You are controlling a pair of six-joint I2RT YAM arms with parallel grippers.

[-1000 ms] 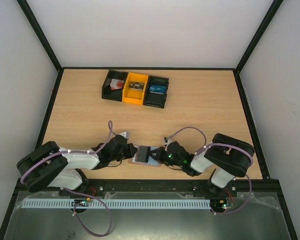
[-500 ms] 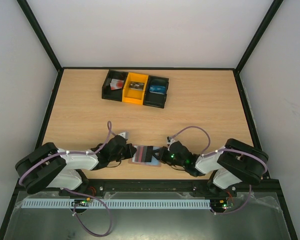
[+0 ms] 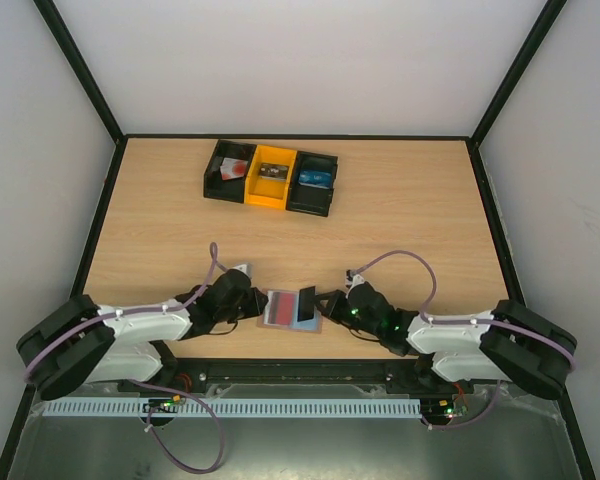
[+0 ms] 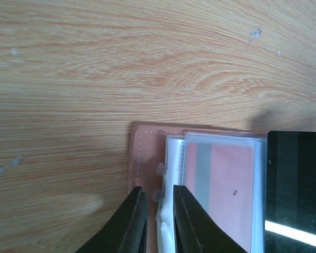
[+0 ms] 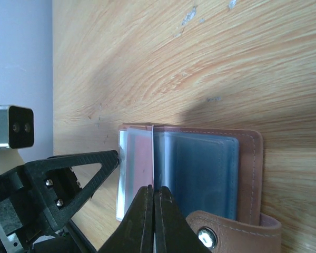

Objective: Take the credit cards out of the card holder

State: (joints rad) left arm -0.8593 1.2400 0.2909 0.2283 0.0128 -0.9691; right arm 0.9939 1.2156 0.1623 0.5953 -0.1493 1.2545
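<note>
Card holder [image 3: 278, 312] lies open on the desk [image 3: 400, 220] in the lower middle of the overhead frame, flanked by both arms. The left gripper [image 3: 257, 304] meets its left edge and the right gripper [image 3: 319, 305] its right side, where a dark card [image 3: 306, 302] stands tilted above the pockets. Well apart, in the upper middle of the frame, a black bin [image 3: 226, 172], an orange bin [image 3: 270, 177] and a second black bin [image 3: 313, 182] sit in a touching row.

From the left wrist, the left gripper [image 4: 158, 193] appears at bottom centre, its fingers slightly apart and opening at the clear sleeve [image 4: 171, 158] at the holder's left edge. The stitched brown rim runs just outside them. A reddish card [image 4: 226, 184] lies inside the sleeve at lower right, and the dark card [image 4: 297, 179], crossed by a pale stripe, fills the right edge of the frame.

From the right wrist, the right gripper [image 5: 154, 190] sits at bottom centre with its fingers pressed together, clamping the dark card, seen edge-on as a thin line above them. A grey-blue pocket [image 5: 200, 174] lies to the right inside the brown rim, with the snap tab [image 5: 226, 234] at lower right. The left gripper [image 5: 114, 156] reaches the holder's left edge from the lower left.
</note>
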